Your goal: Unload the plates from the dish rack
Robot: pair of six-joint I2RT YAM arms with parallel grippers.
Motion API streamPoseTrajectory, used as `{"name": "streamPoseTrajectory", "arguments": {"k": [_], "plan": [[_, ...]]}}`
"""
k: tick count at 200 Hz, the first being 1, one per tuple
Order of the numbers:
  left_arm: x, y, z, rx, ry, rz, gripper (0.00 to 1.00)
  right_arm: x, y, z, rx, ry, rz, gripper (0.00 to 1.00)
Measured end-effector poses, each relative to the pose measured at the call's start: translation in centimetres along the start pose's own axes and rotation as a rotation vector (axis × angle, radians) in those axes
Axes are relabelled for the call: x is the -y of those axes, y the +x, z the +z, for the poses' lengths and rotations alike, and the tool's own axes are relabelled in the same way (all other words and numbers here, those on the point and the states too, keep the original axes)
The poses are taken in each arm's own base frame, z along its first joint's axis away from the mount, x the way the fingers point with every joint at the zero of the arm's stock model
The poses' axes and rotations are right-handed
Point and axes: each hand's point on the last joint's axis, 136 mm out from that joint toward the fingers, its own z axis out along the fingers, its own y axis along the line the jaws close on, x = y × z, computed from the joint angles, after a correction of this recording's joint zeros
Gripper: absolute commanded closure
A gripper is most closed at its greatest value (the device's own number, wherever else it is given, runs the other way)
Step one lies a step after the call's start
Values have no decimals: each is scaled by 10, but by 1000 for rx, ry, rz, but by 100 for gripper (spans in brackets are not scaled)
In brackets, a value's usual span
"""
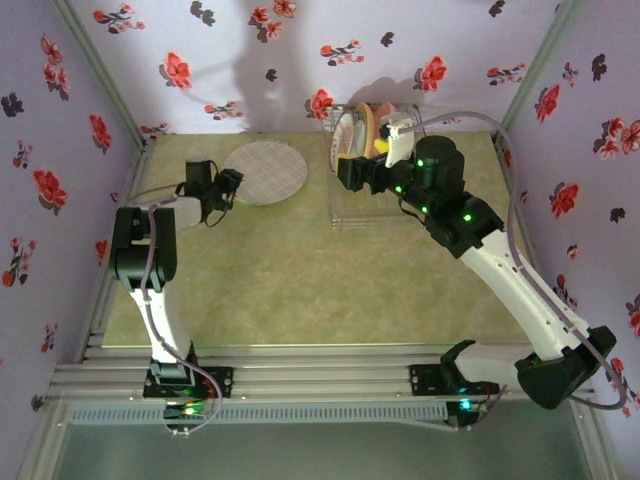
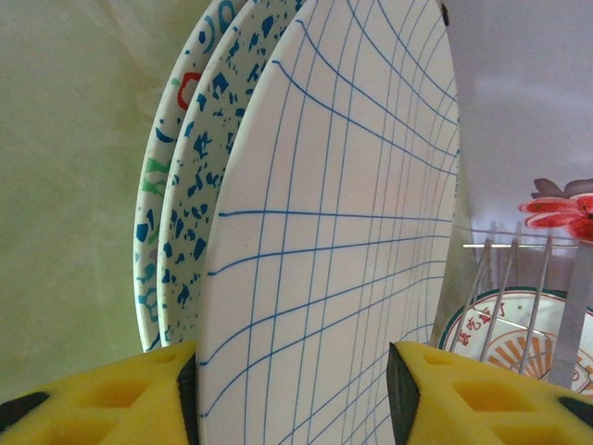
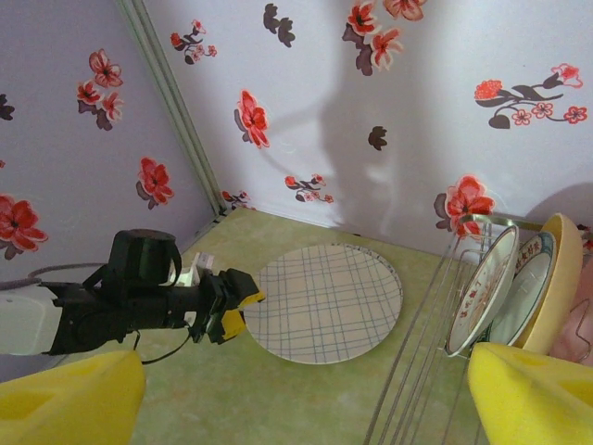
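The left gripper (image 2: 292, 357) stood with its jaws partly spread about the rim of the checked plate (image 2: 324, 232). That plate lay flat on two patterned plates (image 2: 199, 185) on the table (image 3: 278, 399), well apart from the rack (image 1: 362, 212). The right gripper (image 3: 306, 385) hung spread wide and empty high above the rack. There a white plate with a red design (image 3: 482, 292) and an orange-yellow plate (image 3: 559, 278) stood on edge between the wires. These plates looked stiff, smooth and probably slippery, light enough for one arm yet liable to chip. The upper rim, clear of the wires, seemed the best place to pinch before lifting straight up.
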Motion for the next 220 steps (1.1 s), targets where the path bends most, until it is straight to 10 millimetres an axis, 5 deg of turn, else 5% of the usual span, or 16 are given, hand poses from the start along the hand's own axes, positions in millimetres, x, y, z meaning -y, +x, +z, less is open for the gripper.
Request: {"name": "streamPoseTrajectory", "arguments": {"k": [182, 220], "plan": [[-15, -7, -10, -38, -256, 100, 34, 4, 2, 7, -23, 20, 8, 7], [-23, -7, -21, -24, -319, 120, 31, 34, -7, 12, -81, 201, 6, 8]]}}
